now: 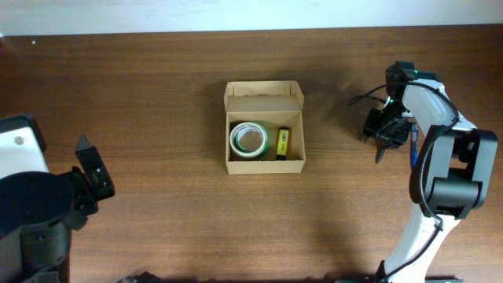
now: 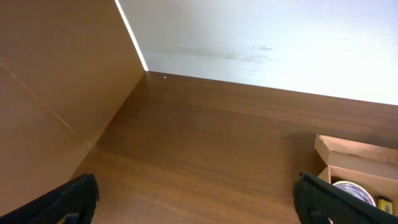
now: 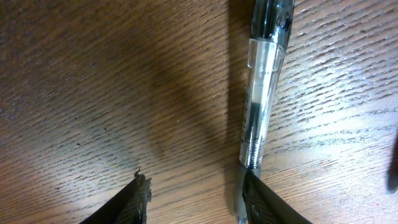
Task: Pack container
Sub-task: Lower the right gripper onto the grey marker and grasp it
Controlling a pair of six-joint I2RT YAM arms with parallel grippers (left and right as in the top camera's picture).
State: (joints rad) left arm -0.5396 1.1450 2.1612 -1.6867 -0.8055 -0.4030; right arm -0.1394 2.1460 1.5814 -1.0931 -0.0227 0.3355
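Container (image 1: 265,168): small rectangular tan cardboard box, flap lid hinged at the far wall and standing open. It sits mid-table on the dark brown wooden table (image 1: 141,94), roughly between the two arms. Inside: a green-and-white roll of tape (image 1: 249,141) on the left, a small yellow-and-black block (image 1: 282,142) beside it on the right.

Handling, judged: thin card and light; walls likely to flex under a pinch, and the box likely to slide if pushed. Nothing fragile about it. Best hold looks like a side wall pinched over its rim, or the free edge of the flap for closing.

Right gripper (image 3: 198,202): jaws about half apart, tips down close to the wood, nothing clamped. A slim clear-barrelled black-ink pen (image 3: 261,106) lies flat, its lower end at the inner edge of one finger; contact cannot be confirmed. Arm folded over the right side of the table, well apart from the box, wrist pointing down.

Left gripper (image 2: 199,208): jaws fully spread, empty, above the table near its left edge, facing the far edge of the table, with the box off to its right; arm tucked back
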